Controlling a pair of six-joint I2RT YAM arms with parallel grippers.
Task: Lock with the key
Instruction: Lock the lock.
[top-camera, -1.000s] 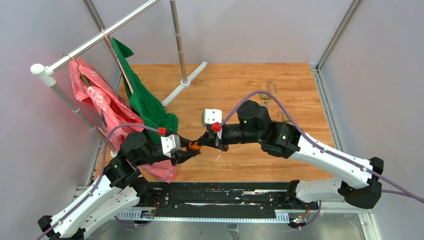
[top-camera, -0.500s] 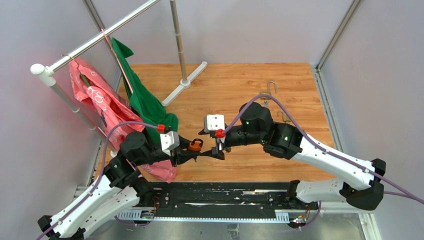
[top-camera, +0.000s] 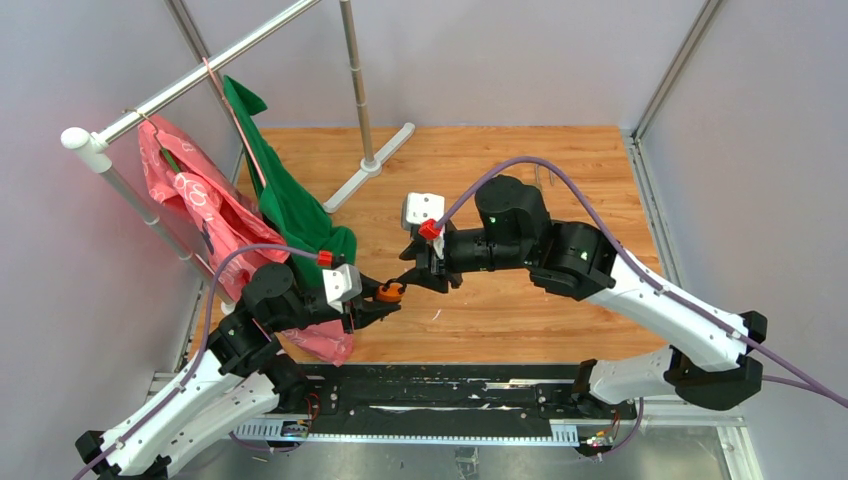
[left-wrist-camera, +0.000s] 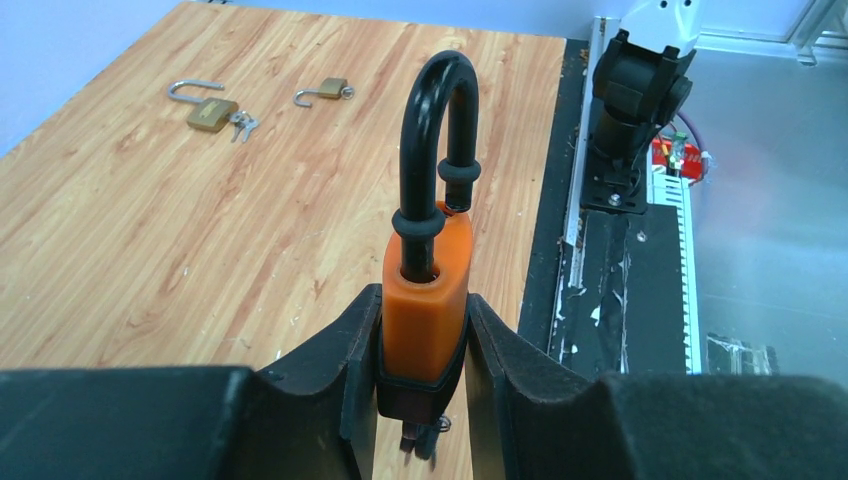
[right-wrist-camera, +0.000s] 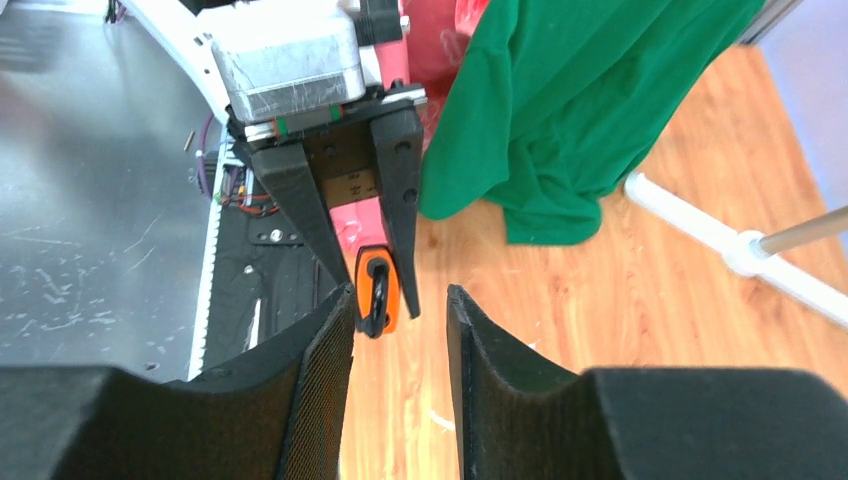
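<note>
Gripping one orange padlock (left-wrist-camera: 423, 300) in left jaws, right jaws open, two brass padlocks (left-wrist-camera: 212, 113) (left-wrist-camera: 330, 90) beyond

Bare tabletop (top-camera: 520, 170) beyond the orange padlock (top-camera: 390, 292); green cloth (top-camera: 300, 215), seemingly close, at left.

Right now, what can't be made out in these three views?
Left wrist view: the keyhole end of the orange padlock, buried between the fingers of the left gripper; whether a key sits there is unclear.
Top view: brass padlocks, largely covered by the right arm.
Top view: shackle state, too small.
</note>
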